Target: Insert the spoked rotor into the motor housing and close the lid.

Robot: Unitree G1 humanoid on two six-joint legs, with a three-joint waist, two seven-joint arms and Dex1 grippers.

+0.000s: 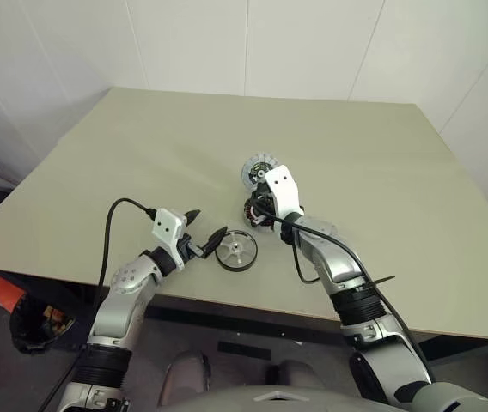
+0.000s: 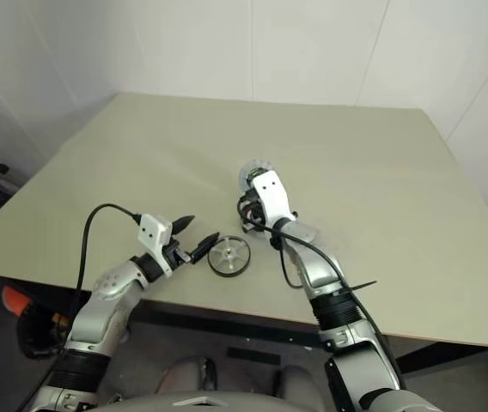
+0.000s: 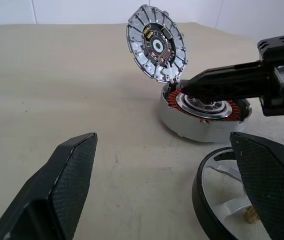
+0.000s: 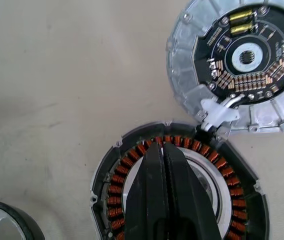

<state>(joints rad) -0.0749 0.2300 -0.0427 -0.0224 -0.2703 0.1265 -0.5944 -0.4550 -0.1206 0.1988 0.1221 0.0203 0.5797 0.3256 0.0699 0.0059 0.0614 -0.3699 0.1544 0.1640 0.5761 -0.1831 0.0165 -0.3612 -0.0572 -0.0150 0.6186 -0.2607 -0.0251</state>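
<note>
— Two grippers: what are they doing?
— Left gripper (image 1: pixel 205 235) is spread, just left of the spoked rotor (image 1: pixel 235 251), lower centre. Right gripper (image 4: pixel 164 152) is pressed together over the motor housing (image 3: pixel 202 112), mid-frame; the lid (image 3: pixel 156 43) stands raised behind.

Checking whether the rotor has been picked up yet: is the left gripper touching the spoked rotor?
Cannot tell. In the left wrist view the left gripper stands open, one finger overlapping the spoked rotor's rim, but no view plainly shows contact or a gap.
</note>
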